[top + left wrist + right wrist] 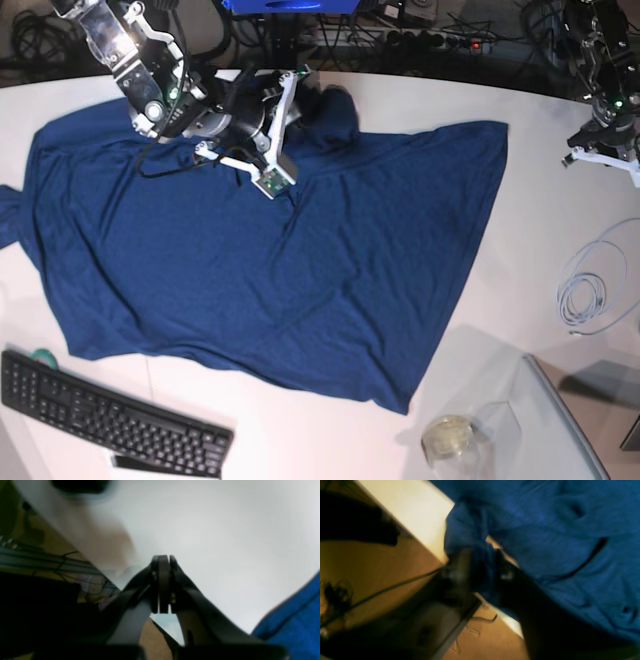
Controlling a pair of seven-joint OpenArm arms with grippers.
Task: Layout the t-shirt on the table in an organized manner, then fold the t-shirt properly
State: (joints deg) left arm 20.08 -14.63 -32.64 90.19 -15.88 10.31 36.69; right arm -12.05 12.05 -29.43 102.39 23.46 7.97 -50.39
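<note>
The navy t-shirt [280, 250] lies spread across the white table [540, 250], wrinkled, its hem running diagonally at the right. My right gripper [312, 95] is at the shirt's far edge near the table rim. In the right wrist view its fingers [506, 576] stand apart with a fold of the t-shirt [557, 530] between them; the picture is blurred. My left gripper [163, 558] is shut and empty above bare table [225, 530], with a t-shirt corner [295, 622] to its left. The left arm [605, 130] is at the table's far right, apart from the cloth.
A black keyboard [110, 420] lies at the near left edge. A coiled white cable [590, 290] sits at the right. A glass panel [560, 430] and a small round jar [448, 437] stand at the near right. Past the table edge [420, 512] there are floor and cables.
</note>
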